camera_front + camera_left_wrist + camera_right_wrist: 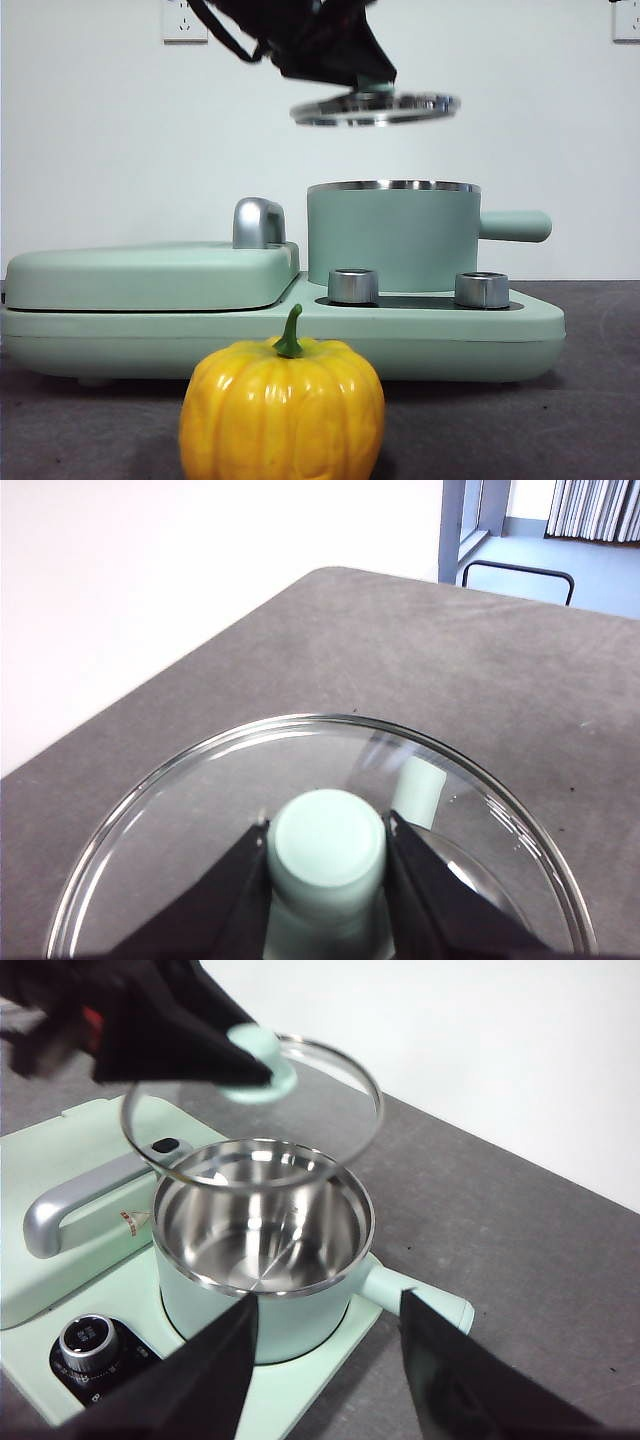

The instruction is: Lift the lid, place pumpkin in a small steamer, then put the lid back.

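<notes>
Left fingers (260, 900) clamp the knob of the lid (375, 106), held above the open steamer (392, 238). Right gripper (325, 1360), jaws part open and empty, hovers nearer the steamer; the pumpkin (282, 408) sits on the worktop (590, 400) in front of it.

On view: 1 lid (376, 107), 1 small steamer (392, 236), 1 pumpkin (282, 410), 1 flat hinged cover (150, 275) with 1 chrome handle (258, 222), and 2 steel knobs (352, 286). 2 wall sockets (184, 20) show, the second only partly in frame.
</notes>
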Controlling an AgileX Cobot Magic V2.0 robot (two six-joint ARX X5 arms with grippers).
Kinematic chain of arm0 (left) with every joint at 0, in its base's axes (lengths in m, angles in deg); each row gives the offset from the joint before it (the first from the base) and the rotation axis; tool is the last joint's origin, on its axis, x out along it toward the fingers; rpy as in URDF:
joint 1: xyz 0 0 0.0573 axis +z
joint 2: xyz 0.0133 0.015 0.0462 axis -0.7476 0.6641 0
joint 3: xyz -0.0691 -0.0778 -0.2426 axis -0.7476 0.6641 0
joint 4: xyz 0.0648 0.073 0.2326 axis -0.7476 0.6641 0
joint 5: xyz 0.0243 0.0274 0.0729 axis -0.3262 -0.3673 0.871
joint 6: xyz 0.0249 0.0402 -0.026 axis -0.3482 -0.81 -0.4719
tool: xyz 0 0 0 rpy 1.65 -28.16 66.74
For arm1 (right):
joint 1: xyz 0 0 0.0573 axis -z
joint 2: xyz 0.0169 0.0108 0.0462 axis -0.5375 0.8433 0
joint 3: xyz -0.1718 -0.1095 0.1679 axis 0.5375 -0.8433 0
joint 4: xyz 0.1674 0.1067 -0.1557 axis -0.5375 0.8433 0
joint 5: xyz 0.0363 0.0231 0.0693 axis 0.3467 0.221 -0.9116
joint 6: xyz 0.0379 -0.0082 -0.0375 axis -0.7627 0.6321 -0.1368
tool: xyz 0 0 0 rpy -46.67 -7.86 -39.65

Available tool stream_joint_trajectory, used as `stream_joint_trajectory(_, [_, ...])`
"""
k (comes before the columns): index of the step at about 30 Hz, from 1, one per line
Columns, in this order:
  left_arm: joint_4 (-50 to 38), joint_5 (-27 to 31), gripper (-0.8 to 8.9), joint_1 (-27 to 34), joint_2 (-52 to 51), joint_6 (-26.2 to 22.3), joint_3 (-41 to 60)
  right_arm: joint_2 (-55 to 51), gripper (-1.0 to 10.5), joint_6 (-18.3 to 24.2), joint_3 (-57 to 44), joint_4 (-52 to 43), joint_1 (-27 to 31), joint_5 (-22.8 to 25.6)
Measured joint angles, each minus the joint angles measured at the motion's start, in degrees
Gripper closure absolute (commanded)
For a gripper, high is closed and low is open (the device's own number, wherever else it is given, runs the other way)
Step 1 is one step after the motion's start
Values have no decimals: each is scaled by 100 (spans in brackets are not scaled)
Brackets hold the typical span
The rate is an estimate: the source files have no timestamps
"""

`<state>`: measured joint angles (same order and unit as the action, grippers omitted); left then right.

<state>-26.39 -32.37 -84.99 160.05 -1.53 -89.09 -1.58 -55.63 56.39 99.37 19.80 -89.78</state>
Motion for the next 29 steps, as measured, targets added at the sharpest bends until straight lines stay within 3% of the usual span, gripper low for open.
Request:
stream_joint_trajectory(11, [1040,162,803,466,-826,688,0,0,721,0,0,2,0,0])
stream_joint_trajectory(18, [1836,175,803,815,-1211,699,33,0,721,0,0,7,0,0])
stream_joint_trajectory(29, [2194,181,803,1480,-2048,654,697,0,721,-2,0,7,-4,-15])
